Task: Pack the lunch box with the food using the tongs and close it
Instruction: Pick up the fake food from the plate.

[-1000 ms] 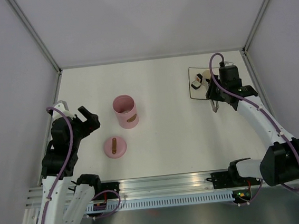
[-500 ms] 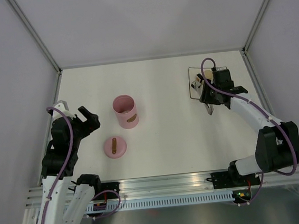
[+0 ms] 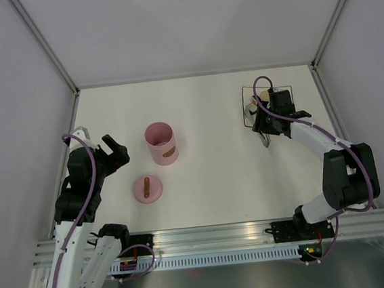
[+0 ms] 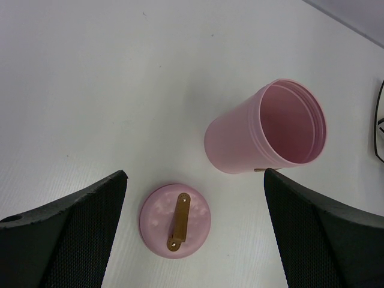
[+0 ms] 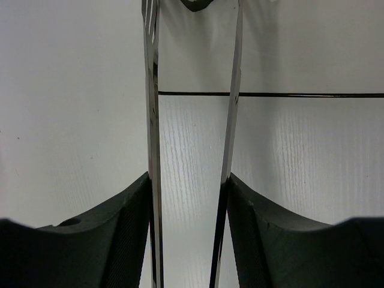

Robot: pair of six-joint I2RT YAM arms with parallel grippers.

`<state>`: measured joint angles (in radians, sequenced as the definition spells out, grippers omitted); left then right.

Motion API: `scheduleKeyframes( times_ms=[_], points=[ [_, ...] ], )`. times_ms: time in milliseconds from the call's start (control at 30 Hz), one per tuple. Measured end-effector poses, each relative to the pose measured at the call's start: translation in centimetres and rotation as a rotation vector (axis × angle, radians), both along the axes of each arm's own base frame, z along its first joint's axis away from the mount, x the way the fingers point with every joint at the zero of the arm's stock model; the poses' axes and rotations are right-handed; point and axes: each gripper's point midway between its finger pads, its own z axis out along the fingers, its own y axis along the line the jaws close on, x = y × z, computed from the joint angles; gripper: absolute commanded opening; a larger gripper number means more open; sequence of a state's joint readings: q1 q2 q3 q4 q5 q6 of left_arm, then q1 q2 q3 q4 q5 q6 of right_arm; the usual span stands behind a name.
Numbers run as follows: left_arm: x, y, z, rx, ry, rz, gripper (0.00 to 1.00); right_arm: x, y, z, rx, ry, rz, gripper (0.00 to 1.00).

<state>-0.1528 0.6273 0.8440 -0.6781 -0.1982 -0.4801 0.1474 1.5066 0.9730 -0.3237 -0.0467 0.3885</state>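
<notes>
The pink lunch box (image 3: pixel 161 143) stands open and upright at centre left, and in the left wrist view the pot (image 4: pixel 270 132) looks empty. Its lid (image 3: pixel 147 188) lies handle-up on the table nearer the arms, also seen from the left wrist (image 4: pixel 175 221). My left gripper (image 3: pixel 100 144) is open beside both, holding nothing (image 4: pixel 195 174). My right gripper (image 3: pixel 266 124) holds the tongs (image 3: pixel 265 139) at the plate's near edge. The two tong arms (image 5: pixel 152 120) run forward between my fingers (image 5: pixel 187 180). Food pieces (image 3: pixel 263 96) lie on the plate; a dark piece (image 5: pixel 193 5) sits by the tong tips.
The square white plate with a dark rim (image 3: pixel 244 98) lies at the back right; its edge (image 5: pixel 300 95) crosses the right wrist view. White walls with metal posts enclose the table on three sides.
My right gripper has moved down and a little left over the plate's near edge, carrying the tongs. The left arm has shifted only slightly.
</notes>
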Motion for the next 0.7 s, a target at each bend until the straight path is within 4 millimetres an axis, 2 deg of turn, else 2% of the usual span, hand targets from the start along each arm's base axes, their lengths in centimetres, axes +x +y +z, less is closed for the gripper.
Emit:
scheduleKeyframes(
  times_ms=[267, 433, 500, 700],
  points=[
    [0.2, -0.2, -0.3, 0.001, 0.014, -0.011, 1.0, 0.6, 0.0, -1.7, -0.009, 0.026, -0.004, 0.56],
    [0.2, -0.3, -0.3, -0.002, 0.015, -0.017, 1.0, 0.7, -0.2, -3.0, -0.02, 0.054, -0.009, 0.43],
    [0.2, -0.3, -0.3, -0.002, 0.015, -0.017, 1.0, 0.7, -0.2, -3.3, -0.022, 0.061, -0.01, 0.41],
    [0.2, -0.3, -0.3, 0.0, 0.016, -0.018, 1.0, 0.8, -0.1, -3.2, -0.019, 0.06, -0.008, 0.28]
  ],
)
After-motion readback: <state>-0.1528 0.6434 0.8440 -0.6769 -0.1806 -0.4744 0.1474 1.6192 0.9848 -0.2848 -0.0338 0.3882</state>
